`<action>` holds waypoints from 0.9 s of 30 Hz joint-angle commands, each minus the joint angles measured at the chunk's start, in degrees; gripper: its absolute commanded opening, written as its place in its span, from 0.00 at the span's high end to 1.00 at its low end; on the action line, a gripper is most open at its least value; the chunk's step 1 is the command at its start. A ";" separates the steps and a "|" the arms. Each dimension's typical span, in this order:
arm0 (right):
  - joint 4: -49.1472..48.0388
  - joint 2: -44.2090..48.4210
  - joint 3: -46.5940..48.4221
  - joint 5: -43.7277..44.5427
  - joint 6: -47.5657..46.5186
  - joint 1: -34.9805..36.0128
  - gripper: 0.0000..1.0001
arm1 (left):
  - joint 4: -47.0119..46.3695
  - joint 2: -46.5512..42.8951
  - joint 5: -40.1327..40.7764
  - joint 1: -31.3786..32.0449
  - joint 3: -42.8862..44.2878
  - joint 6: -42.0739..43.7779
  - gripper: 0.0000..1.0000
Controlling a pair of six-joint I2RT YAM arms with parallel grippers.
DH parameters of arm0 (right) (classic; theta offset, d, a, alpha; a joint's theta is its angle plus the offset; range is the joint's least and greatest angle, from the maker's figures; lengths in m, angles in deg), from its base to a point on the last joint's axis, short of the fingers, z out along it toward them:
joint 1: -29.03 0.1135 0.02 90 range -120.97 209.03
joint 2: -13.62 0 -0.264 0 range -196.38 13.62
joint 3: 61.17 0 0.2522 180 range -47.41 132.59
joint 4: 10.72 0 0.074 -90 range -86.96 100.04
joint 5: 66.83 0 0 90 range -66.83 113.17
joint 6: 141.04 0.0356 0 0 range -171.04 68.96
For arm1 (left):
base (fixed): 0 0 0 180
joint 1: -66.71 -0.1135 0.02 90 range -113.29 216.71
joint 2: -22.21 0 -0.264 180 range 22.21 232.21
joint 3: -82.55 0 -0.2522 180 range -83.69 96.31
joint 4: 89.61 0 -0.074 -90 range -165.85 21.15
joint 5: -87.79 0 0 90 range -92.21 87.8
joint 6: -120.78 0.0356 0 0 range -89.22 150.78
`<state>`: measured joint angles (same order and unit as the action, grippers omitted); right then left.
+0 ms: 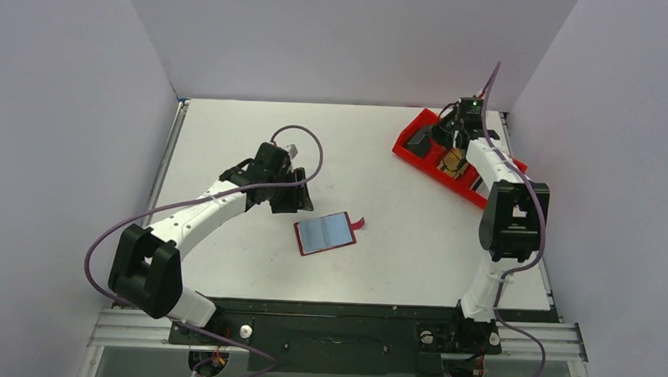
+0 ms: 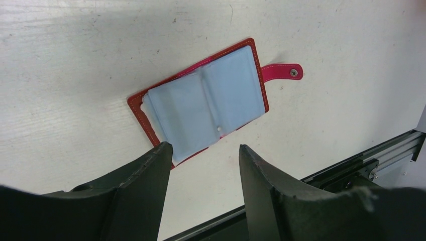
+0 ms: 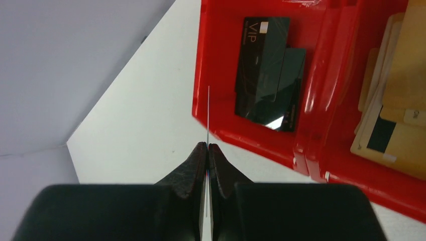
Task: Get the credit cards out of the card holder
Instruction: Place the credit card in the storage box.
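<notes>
The card holder (image 1: 325,233) lies open like a book on the table, dark red with a snap strap (image 2: 284,72). Pale blue-grey leaves fill its inside (image 2: 201,105); I cannot tell cards from sleeves there. My left gripper (image 1: 297,202) is open and empty, hovering just up and left of the holder; in the left wrist view (image 2: 205,146) its fingertips frame the holder's near edge. My right gripper (image 1: 442,132) is over the bright red bin at the back right, shut (image 3: 207,145) on a thin credit card (image 3: 208,115) seen edge-on as a pale line.
The red three-compartment bin (image 1: 412,149) sits at the back right. It holds dark cards (image 3: 263,65) in one compartment and tan ones (image 3: 397,100) in the neighbouring one. Its corner shows behind the held card. Walls enclose three sides; a metal rail (image 2: 371,160) runs along the near edge.
</notes>
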<state>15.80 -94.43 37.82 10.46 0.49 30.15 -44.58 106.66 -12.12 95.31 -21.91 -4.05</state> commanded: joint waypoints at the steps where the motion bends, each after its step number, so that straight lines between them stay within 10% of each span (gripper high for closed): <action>1: 4.02 -6.45 8.89 1.39 -2.95 -0.75 1.00 | 1.31 -3.09 -0.61 -1.09 2.39 1.43 0.51; 18: 7.57 -23.45 26.00 0.93 -2.00 -0.91 1.00 | 4.63 -3.20 1.10 -2.14 4.47 1.61 0.50; 27: 9.26 -23.21 27.35 1.52 -2.91 -0.95 0.77 | 5.09 -2.71 1.16 -2.32 5.18 1.74 0.50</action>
<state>24.78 -118.56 61.95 10.95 -1.35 29.43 -39.88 104.75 -11.42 93.45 -19.62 -3.13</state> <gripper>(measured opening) 0.219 0.496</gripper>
